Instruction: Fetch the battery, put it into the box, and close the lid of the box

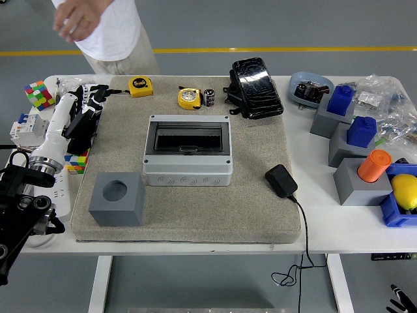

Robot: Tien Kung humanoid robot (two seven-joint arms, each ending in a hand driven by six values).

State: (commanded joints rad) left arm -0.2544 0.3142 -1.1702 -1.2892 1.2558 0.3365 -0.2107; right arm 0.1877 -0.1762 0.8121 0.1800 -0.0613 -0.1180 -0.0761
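Box (187,151) mid-worktop, lid shut. Left hand (83,107) at left edge, fingers loosely apart, empty. Battery (209,97) near far edge.

high head view over table (339,228).

We see open mat (195,208) in front of the grey box (188,153) and to its right as far as the black adapter (281,180). At the box's near left stands a grey block (116,199). Behind the box, two tape measures (189,98), a small battery (209,97) and a black pouch (255,87) crowd the far edge. The left hand (83,111) lies over clutter at the mat's left edge.
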